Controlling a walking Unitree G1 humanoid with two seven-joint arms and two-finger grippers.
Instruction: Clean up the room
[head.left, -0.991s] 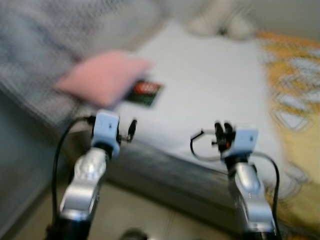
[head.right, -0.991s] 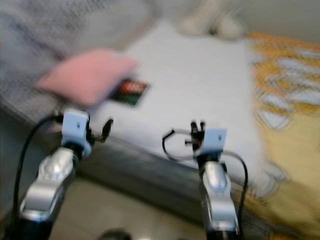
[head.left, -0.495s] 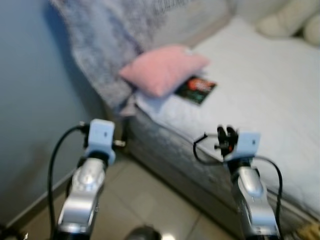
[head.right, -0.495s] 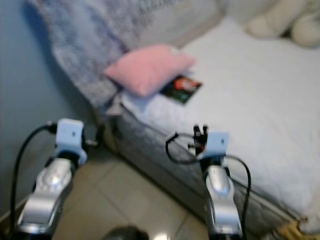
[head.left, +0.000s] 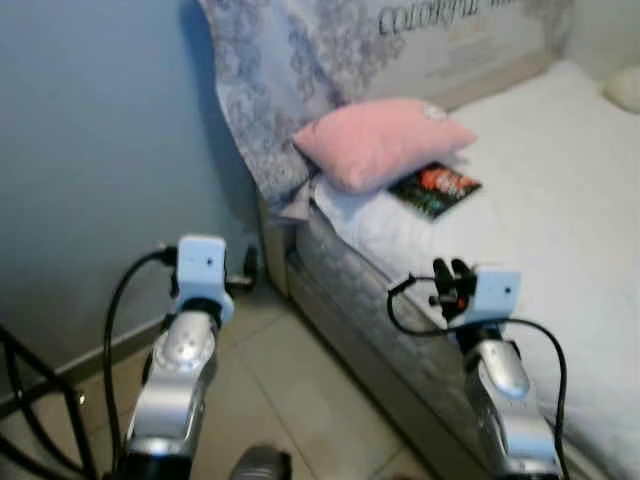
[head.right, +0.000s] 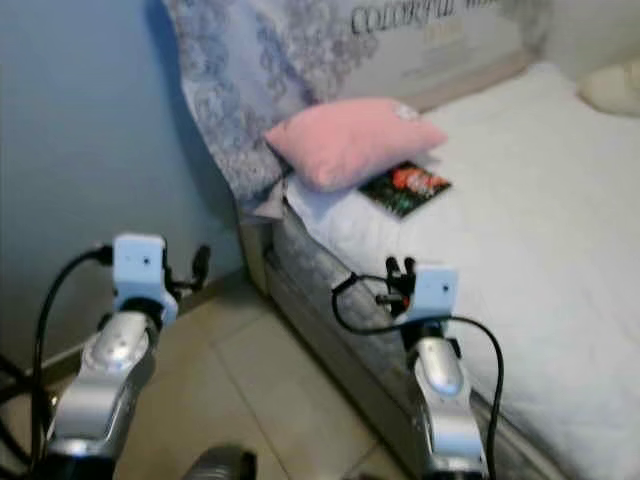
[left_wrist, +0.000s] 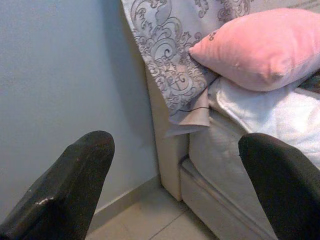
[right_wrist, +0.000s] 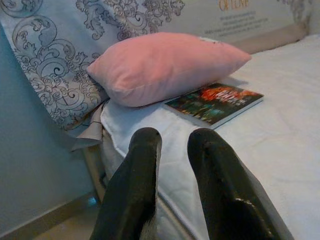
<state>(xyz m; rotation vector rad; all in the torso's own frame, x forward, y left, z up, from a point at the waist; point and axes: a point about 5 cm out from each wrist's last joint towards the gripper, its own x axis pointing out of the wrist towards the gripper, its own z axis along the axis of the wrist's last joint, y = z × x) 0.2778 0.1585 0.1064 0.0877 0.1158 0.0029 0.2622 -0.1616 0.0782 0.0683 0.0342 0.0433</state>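
You are facing the bed (head.left: 560, 230), white-sheeted, running away ahead and to the right of both claws. Its near side edge passes under the right arm, and tiled floor (head.left: 290, 400) lies beneath the left one. A blue wall (head.left: 100, 140) stands beyond the left claw, and a grey patterned cloth (left_wrist: 170, 65) hangs at the bed's head, ahead of the left claw and a little to its right.

Your pink pillow (right_wrist: 165, 67) sits on the sheet ahead of the right claw, leaning back against the patterned cloth. Just beside it, on the side away from the wall, a book (right_wrist: 215, 102) with a dark, colourful cover lies flat on the sheet, one corner tucked close under the pillow's edge.

Both arms are raised forward at about the same height, forearms level, wrists straight, well apart from each other. Your left claw (left_wrist: 175, 175) hangs over the floor near the bed's corner, its fingers (left_wrist: 75, 185) spread wide with nothing between them. Your right claw (right_wrist: 172, 150) is over the near edge of the mattress, pointing toward the pillow and book but well short of both; its fingers (right_wrist: 135, 185) stand close together with only a thin gap, holding nothing
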